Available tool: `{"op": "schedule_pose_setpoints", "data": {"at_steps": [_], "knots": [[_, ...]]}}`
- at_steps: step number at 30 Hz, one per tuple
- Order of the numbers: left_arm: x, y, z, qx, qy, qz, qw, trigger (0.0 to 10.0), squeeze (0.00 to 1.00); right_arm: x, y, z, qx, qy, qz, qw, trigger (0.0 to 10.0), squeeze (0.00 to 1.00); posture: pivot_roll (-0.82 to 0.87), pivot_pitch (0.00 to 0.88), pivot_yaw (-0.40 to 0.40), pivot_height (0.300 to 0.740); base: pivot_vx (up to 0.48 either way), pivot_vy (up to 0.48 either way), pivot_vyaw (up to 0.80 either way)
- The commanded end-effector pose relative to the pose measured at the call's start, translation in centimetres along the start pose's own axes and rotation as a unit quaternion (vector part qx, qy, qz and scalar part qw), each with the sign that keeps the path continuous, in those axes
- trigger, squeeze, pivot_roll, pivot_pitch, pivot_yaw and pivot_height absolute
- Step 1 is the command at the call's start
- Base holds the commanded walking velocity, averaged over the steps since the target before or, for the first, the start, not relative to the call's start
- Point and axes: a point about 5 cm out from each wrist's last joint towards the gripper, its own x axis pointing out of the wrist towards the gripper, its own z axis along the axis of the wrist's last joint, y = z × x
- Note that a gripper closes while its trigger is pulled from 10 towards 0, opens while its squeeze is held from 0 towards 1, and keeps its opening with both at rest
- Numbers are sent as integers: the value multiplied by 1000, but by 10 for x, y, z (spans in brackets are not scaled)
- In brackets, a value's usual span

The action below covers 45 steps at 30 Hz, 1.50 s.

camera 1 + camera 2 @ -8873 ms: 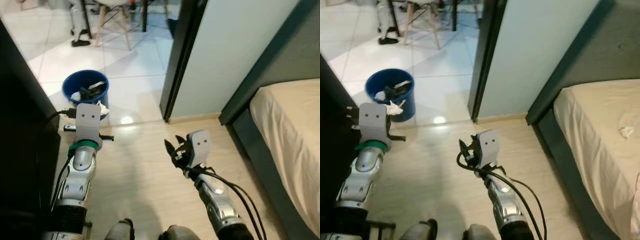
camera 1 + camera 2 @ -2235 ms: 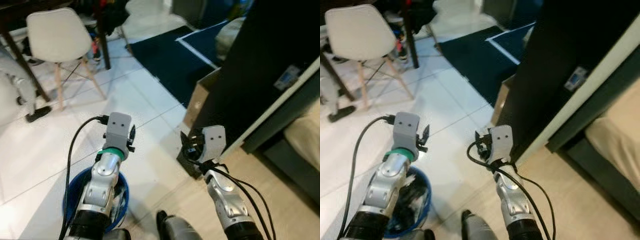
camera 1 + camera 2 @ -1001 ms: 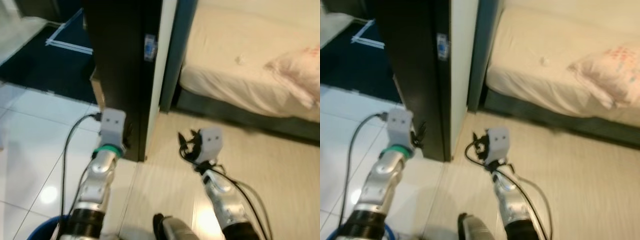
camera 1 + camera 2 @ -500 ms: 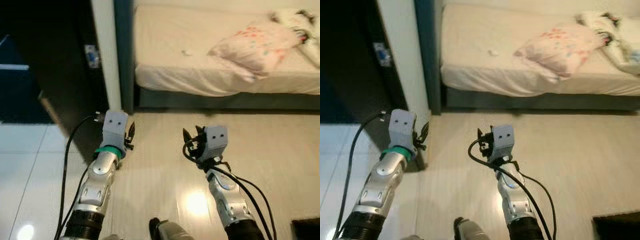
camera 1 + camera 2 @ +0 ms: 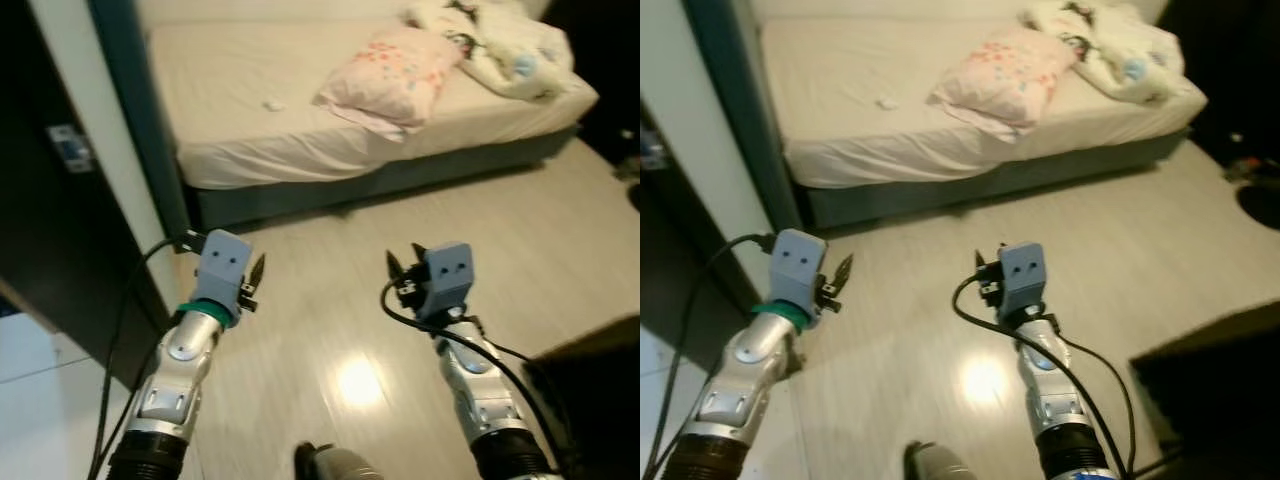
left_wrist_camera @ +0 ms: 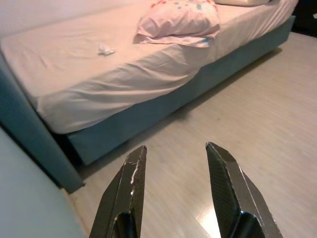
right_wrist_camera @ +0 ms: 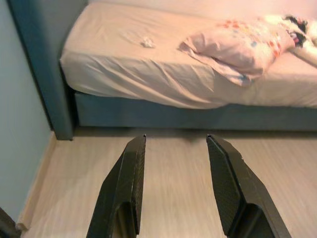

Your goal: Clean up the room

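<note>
A small crumpled white tissue point(image 5: 272, 104) lies on the beige bed sheet point(image 5: 230, 80), left of a pink patterned pillow point(image 5: 392, 62). The tissue point(image 6: 105, 49) and the pillow point(image 6: 181, 20) also appear in the left wrist view, and the tissue point(image 7: 146, 42) in the right wrist view. My left gripper point(image 5: 256, 272) and right gripper point(image 5: 400, 270) are held up over the wooden floor point(image 5: 330, 300), well short of the bed. Both are open with nothing between the fingers point(image 6: 128, 183).
A crumpled white duvet point(image 5: 495, 45) lies at the bed's far right. The dark bed frame post point(image 5: 140, 130) and a pale wall with a black door edge point(image 5: 50, 240) stand on the left. A dark object point(image 5: 590, 390) sits at the lower right.
The camera has swung right: the bed, pillow and duvet moved left in the picture. Both arms keep the same raised pose, fingers still open.
</note>
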Motion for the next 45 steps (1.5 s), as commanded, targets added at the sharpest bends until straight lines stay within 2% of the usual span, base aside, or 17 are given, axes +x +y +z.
{"op": "schedule_pose_setpoints", "data": {"at_steps": [1, 7, 11, 19, 22, 34, 45], "knots": [[0, -13, 0, -10, -2, -17, 1000, 10000, 0, -6, -8, -7, 3, 13, -14, 1000, 10000, 0, -27, 15, -23, 740, 0, 0, -781], [3, -16, 1, -16, -4, -14, 1000, 10000, 0, -5, -8, -7, 3, 12, -13, 1000, 10000, 0, -32, 9, -26, 740, 0, 0, -781], [6, -9, 2, -30, -1, 2, 1000, 10000, 0, -5, -6, -7, 6, 11, -12, 1000, 10000, 0, -33, 9, -27, 740, 0, 0, -781], [7, -4, 4, -31, -9, 20, 999, 10000, 0, -4, -4, -8, 10, 11, -10, 1000, 10000, 0, -31, 14, -27, 740, 0, 0, -765], [8, -2, 5, -31, -13, 27, 999, 10000, 0, -4, -3, -9, 10, 10, -10, 1000, 10000, 0, -31, 14, -27, 740, 0, 0, 0], [9, -2, 8, -27, -21, 35, 999, 10000, 0, -4, 0, -8, 13, 6, -1, 1000, 10000, 0, -30, 16, -32, 740, 416, 0, 0], [9, -2, 8, -26, -21, 36, 999, 10000, 0, -4, 1, -9, 16, 8, 0, 1000, 10000, 0, -30, 16, -32, 740, 448, 0, -785]]}}
